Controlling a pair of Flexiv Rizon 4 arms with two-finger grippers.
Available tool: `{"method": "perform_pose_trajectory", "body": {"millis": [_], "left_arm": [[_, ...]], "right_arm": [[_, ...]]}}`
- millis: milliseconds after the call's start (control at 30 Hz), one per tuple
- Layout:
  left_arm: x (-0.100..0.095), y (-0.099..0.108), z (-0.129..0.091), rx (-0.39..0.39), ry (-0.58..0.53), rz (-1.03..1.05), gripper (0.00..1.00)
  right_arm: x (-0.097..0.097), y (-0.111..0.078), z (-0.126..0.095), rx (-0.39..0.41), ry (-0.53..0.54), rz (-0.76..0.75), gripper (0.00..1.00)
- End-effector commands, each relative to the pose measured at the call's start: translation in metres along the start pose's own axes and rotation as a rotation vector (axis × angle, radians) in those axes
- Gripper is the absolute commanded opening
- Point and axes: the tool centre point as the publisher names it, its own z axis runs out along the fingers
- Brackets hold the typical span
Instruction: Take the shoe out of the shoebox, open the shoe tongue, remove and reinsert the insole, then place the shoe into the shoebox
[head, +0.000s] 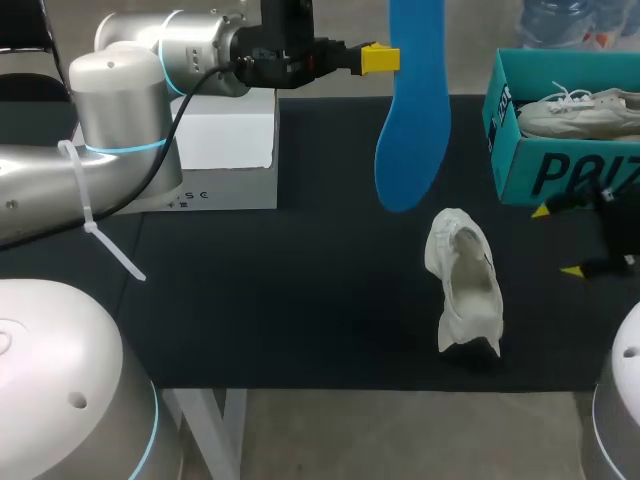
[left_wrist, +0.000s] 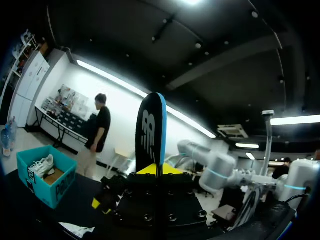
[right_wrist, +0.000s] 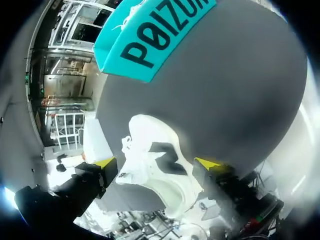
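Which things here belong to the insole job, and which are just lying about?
In the job: blue insole, held up by the left gripper; white shoe on the mat; teal shoebox; open right gripper beside the shoe.
Lying about: white box; second shoe inside the shoebox.

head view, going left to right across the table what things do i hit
white box → insole → shoe → shoebox
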Motion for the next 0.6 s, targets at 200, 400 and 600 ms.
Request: {"method": "perform_pose_trajectory", "body": {"millis": [200,400,600], "left_arm": [[0.0,0.0,0.0,-0.001,0.0,0.0,0.0],[0.0,0.0,0.0,-0.001,0.0,0.0,0.0],[0.0,0.0,0.0,-0.001,0.0,0.0,0.0]], "right_arm": [[0.003,0.004,0.0,1.071,0.666,0.315,1.0],[0.004,0.001,-0.003,1.338,0.741,0.306,1.0],[0.005,-0.011,-0.015,1.394,0.66,0.18,1.0]]}}
